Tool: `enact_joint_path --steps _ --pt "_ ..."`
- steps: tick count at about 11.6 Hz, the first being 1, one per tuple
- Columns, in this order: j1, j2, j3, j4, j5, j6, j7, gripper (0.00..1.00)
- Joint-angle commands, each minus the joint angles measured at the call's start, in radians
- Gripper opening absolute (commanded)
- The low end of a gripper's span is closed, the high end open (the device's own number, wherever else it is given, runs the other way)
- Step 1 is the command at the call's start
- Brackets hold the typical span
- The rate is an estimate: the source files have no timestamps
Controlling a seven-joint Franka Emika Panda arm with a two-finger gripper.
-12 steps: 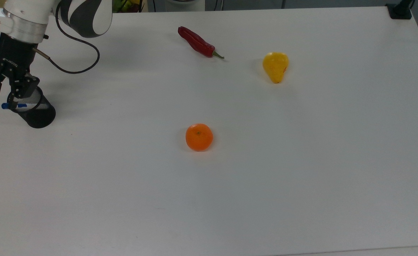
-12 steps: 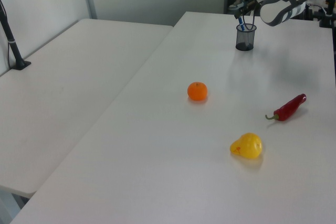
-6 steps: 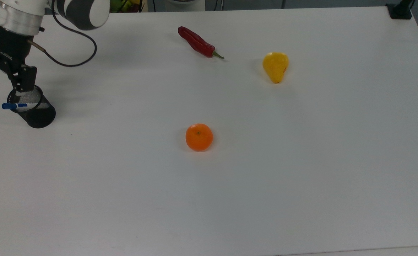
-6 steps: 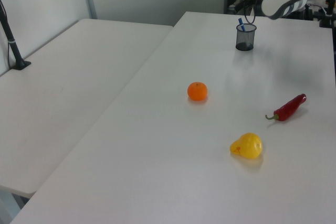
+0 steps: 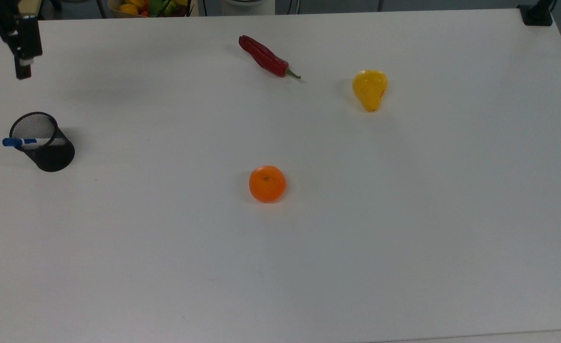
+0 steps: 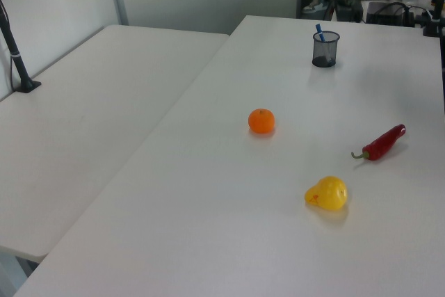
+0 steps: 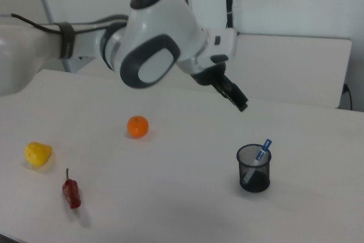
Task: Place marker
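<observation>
- The arm's black two-finger gripper (image 5: 4, 45) hangs above the white table (image 5: 309, 267) at the far left corner in the top view, well clear of everything; its fingers stand apart and hold nothing.
- The slim white marker with the blue cap (image 5: 23, 141) leans inside the black mesh pen cup (image 5: 44, 145), cap end poking over the rim toward the top view's left. The cup stands upright near the table's left edge in the top view.
- The placing looks done, so the step in hand is the retreat. To do it well, I would lift away straight up and off to the side, keeping the open fingers clear of the cup's rim and the jutting cap, since a nudge could tip the light cup.
- Farther right in the top view lie an orange mandarin (image 5: 267, 183) mid-table, a red chili (image 5: 265, 57) near the far edge, and a yellow pear (image 5: 370, 89) beside it, all well apart from the cup and needing no attention.
</observation>
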Motion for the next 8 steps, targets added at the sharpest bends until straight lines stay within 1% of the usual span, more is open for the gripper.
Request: enact_joint_path --steps 1,2,3,5,6,7,8 --pt "0.014 -0.044 0.057 0.127 0.020 -0.280 0.183 1.00" --pt "0.014 -0.056 0.084 0.161 0.020 -0.356 0.217 1.00" --pt "0.014 -0.064 0.114 0.179 0.020 -0.401 0.237 1.00" --pt "0.014 -0.093 0.201 0.199 0.019 -0.504 0.286 1.00" --pt "0.014 -0.105 0.239 0.199 0.016 -0.533 0.288 1.00" --pt "0.012 -0.115 0.300 0.199 0.005 -0.570 0.291 1.00" --pt "0.012 -0.119 0.330 0.198 0.001 -0.611 0.290 1.00"
